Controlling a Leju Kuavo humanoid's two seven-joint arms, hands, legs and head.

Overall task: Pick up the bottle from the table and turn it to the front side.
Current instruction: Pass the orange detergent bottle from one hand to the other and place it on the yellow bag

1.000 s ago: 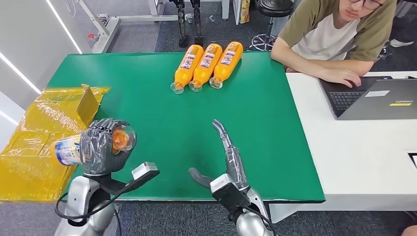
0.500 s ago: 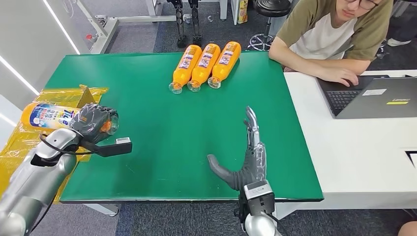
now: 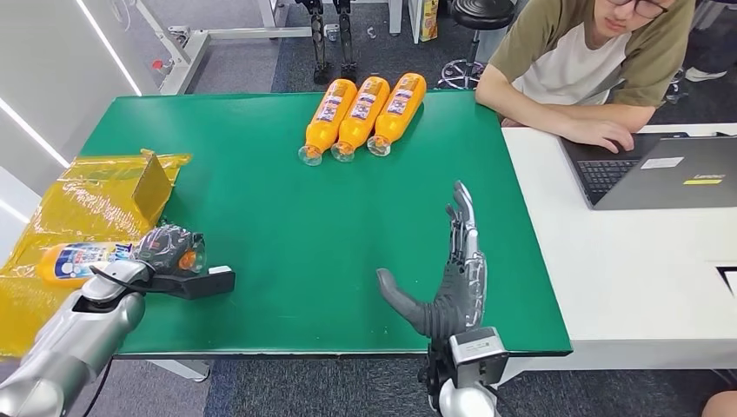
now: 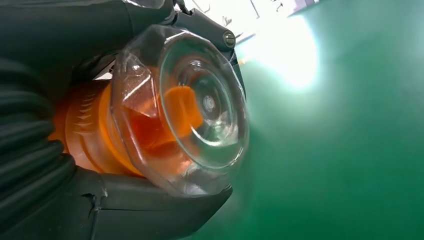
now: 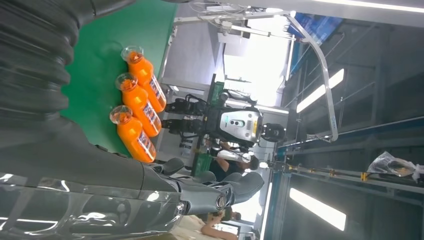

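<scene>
— Can we read any lettering?
— No. The held bottle (image 3: 82, 259), at the frame's lower left, has a blue-and-white label, and the three bottles (image 3: 360, 115) at top centre have labels too, all too blurred.

left arm — bent in from the lower left, left hand (image 3: 167, 247) curled round a bottle (image 3: 82, 260) lying sideways | right arm — raised upright, right hand (image 3: 449, 276) flat, fingers straight, thumb out sideways, holding nothing
</scene>
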